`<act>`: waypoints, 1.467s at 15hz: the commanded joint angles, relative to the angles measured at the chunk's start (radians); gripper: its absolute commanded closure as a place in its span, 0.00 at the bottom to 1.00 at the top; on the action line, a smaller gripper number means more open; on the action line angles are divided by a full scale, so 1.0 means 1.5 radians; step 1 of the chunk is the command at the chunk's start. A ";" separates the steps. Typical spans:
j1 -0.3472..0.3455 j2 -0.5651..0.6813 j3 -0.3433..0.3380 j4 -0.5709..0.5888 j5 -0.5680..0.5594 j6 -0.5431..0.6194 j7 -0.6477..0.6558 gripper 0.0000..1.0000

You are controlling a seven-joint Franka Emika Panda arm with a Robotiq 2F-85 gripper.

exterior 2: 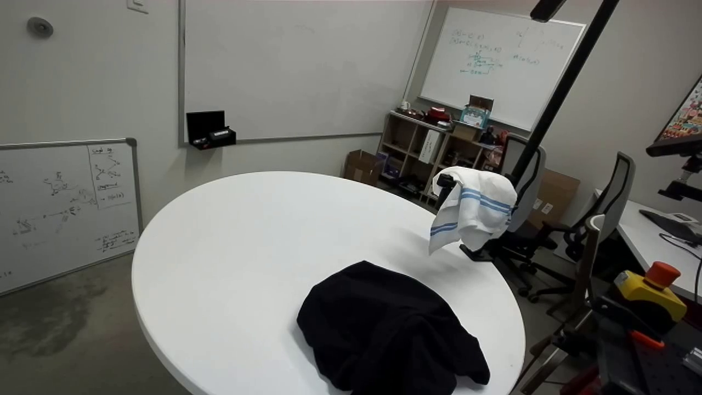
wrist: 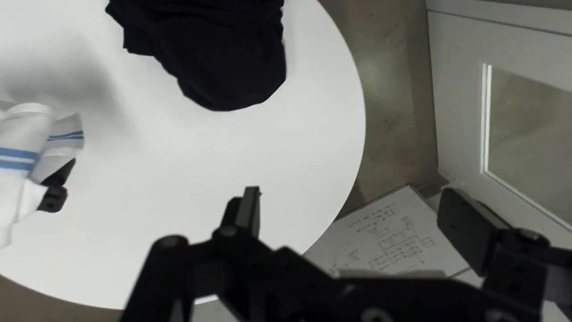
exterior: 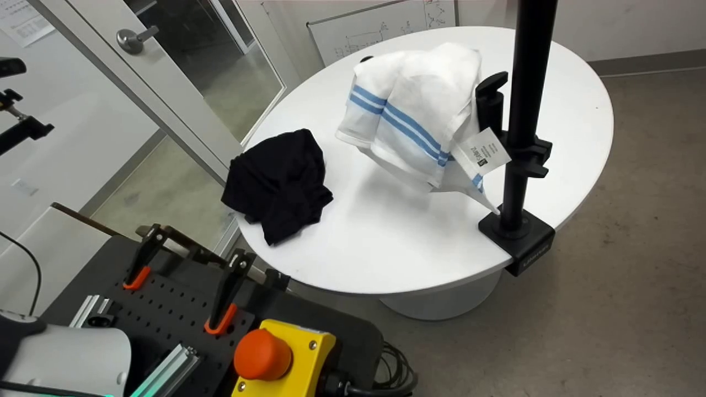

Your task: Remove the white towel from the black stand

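The white towel with blue stripes (exterior: 419,105) hangs draped at the black stand (exterior: 527,82), above the table. In an exterior view the towel (exterior 2: 482,206) hangs beside the slanted pole of the stand (exterior 2: 570,82), with a black knob at its side. In the wrist view the towel (wrist: 18,156) is at the far left edge, partly cut off, with a black piece of the stand (wrist: 53,199) beside it. My gripper (wrist: 357,212) is wide open and empty, well to the right of the towel. The gripper does not show in the exterior views.
A crumpled black cloth (exterior: 278,184) lies on the round white table (exterior: 353,248), near its edge. The stand is clamped at the table's rim. A glass-panelled door (exterior: 193,82) and a leaning whiteboard (exterior: 380,30) are close by. A yellow emergency-stop box (exterior: 298,353) sits on the robot's base.
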 commanded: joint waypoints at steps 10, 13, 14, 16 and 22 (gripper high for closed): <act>-0.219 0.147 -0.073 0.036 -0.154 0.202 0.176 0.00; -0.255 0.190 -0.081 0.038 -0.198 0.250 0.278 0.00; -0.264 0.205 -0.085 0.040 -0.215 0.262 0.318 0.00; -0.278 0.233 -0.093 0.041 -0.259 0.274 0.407 0.00; -0.253 0.306 -0.145 0.044 -0.349 0.302 0.587 0.00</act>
